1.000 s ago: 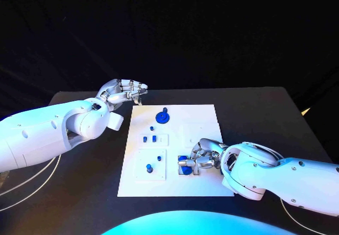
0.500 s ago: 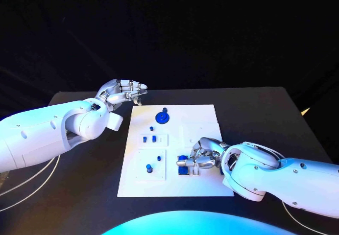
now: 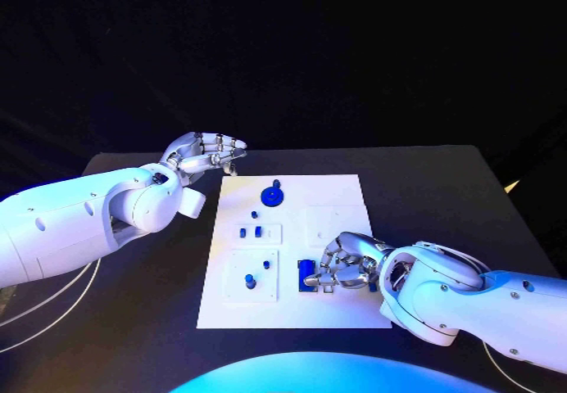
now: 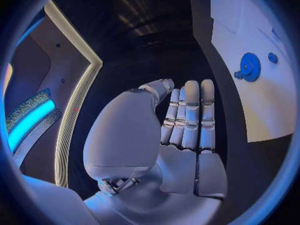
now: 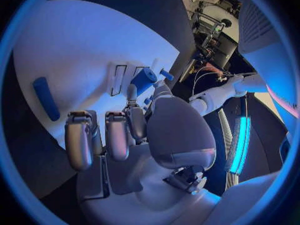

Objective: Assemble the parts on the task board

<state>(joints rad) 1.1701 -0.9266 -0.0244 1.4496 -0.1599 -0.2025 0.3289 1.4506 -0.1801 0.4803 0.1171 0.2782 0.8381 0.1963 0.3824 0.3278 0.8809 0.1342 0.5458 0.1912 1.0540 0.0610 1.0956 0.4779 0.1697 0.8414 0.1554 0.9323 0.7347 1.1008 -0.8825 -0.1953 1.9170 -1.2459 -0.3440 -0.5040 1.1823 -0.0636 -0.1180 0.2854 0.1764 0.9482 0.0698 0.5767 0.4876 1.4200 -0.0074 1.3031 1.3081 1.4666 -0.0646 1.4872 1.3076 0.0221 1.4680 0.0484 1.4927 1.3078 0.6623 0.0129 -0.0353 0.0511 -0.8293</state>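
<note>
The white task board (image 3: 337, 192) lies in the middle of the black table. A blue gear (image 3: 272, 196) sits near its far end, with small blue pegs (image 3: 251, 232) in the sockets below it. My right hand (image 3: 342, 266) rests over the board's near right part, fingers curled. In the right wrist view a blue cylinder shows just beyond its thumb and a finger. A blue bar (image 3: 306, 269) lies just left of that hand. My left hand (image 3: 210, 154) hovers off the board's far left corner, fingers curled in on nothing.
More small blue pegs (image 3: 249, 281) stand in the near left socket plate. The left wrist view shows the blue gear (image 4: 250, 66) and the board's edge (image 4: 250, 105) beside my left hand (image 4: 187, 120). Bare black table (image 3: 437, 188) lies right of the board.
My right hand has shifted a little toward the near edge of the board, and the blue bar now shows lengthwise beside it. The left hand has not moved.
</note>
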